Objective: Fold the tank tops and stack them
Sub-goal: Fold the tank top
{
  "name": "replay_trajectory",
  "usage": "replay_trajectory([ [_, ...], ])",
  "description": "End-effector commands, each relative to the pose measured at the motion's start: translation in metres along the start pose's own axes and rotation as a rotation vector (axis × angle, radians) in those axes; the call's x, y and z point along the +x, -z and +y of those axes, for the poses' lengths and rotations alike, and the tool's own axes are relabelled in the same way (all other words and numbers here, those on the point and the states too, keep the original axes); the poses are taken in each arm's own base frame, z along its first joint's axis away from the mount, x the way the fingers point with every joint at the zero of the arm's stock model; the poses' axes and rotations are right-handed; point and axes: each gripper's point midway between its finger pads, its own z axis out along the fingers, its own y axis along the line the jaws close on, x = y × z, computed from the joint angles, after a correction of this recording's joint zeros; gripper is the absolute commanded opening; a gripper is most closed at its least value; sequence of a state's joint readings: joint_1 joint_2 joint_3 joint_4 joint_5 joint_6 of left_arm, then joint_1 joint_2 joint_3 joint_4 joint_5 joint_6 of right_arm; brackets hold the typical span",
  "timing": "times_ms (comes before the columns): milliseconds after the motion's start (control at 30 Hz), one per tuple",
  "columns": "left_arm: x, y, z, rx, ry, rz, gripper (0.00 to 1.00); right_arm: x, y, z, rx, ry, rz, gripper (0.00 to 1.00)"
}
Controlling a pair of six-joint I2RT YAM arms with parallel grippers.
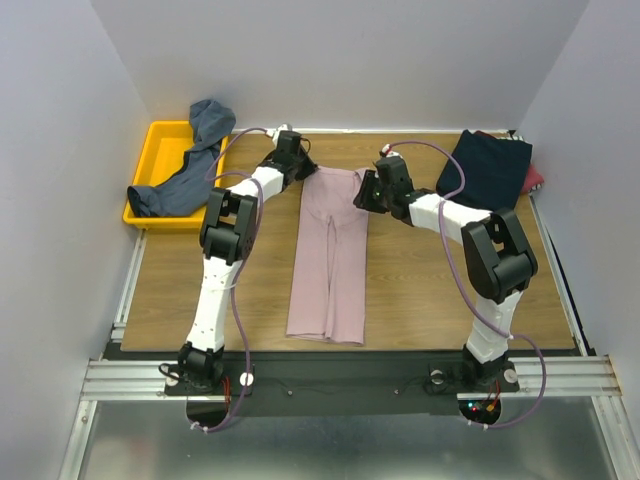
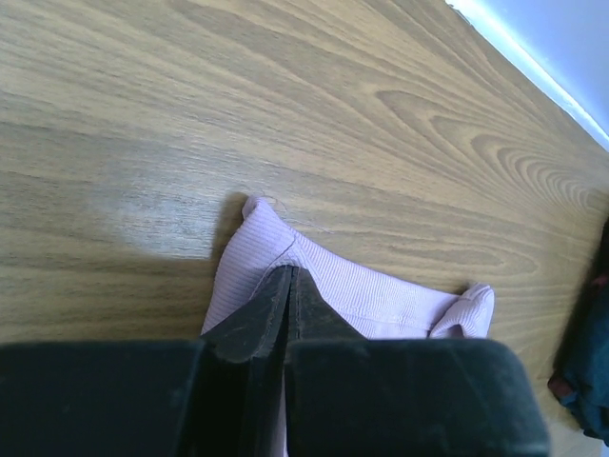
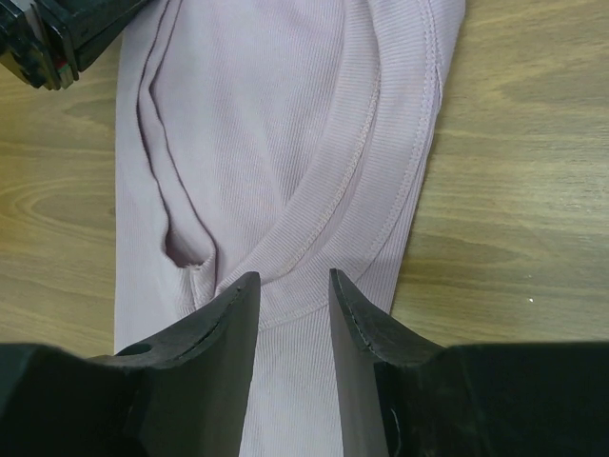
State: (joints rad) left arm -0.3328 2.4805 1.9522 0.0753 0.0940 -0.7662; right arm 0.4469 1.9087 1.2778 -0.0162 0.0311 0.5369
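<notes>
Left gripper [image 2: 288, 286] clamps shut on the far corner of the pink tank top [image 1: 330, 250], spread flat right of the yellow tray [image 1: 163, 140]. Right gripper [image 3: 293, 286] hovers over the neckline, jaws parted.

There's the pink tank top [image 1: 328, 260] mid-table, folded into a long strip running far edge to near. The blue-grey top [image 1: 190, 170] is crumpled at the far-left corner. At the far-right corner, the navy top [image 1: 490, 168] is folded with the red top [image 1: 534, 180] peeking out.
</notes>
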Motion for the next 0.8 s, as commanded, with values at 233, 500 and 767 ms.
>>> replay_trajectory([
  [233, -0.08, 0.084, -0.107, 0.267, -0.112, -0.192, 0.35, -0.046, 0.031, 0.029, -0.074, 0.031, -0.129, 0.42],
  [500, -0.08, 0.162, -0.109, 0.246, -0.078, -0.225, 0.38, -0.029, 0.056, 0.024, -0.07, 0.02, -0.079, 0.44],
  [767, 0.038, 0.27, -0.017, -0.044, -0.056, -0.104, 0.35, 0.076, 0.115, 0.026, -0.111, 0.033, 0.117, 0.45],
])
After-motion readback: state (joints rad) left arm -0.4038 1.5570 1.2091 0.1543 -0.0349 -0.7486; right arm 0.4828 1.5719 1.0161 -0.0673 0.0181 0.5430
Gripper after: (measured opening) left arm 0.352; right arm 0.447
